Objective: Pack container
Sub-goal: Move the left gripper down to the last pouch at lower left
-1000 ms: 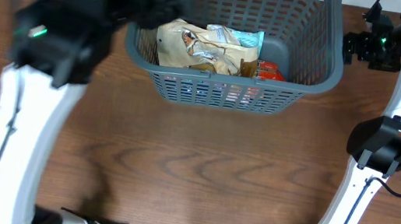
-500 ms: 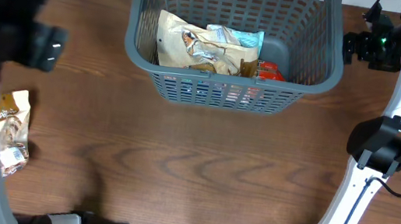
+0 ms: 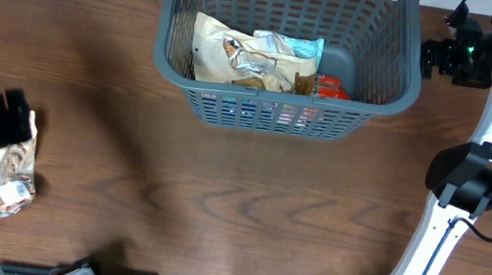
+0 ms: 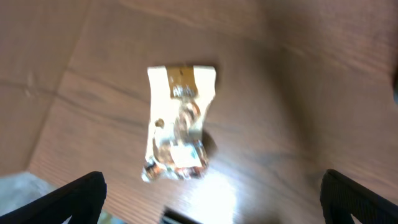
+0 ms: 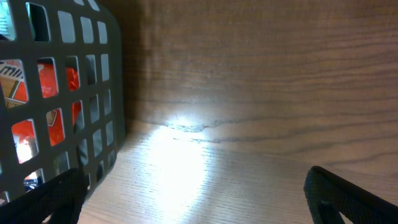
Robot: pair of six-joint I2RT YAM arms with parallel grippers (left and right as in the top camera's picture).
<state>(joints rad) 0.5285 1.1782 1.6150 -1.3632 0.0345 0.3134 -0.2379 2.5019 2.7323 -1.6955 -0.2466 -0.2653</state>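
Left claw (image 4: 212,179) hangs wide open over a tan snack packet (image 4: 179,124), which lies flat on the table (image 3: 246,205) at 8 o'clock, clear of both fingers. Right claw (image 5: 189,180) is likewise spread wide and empty, just beside the right wall of the container (image 3: 274,112). I find the container at 12 o'clock with several packets (image 3: 248,56) inside.

Brown wood-grain table (image 3: 238,194) w/ dark grey container (image 3: 280,113) at far edge, snack pkt (image 3: 10,172) near left edge
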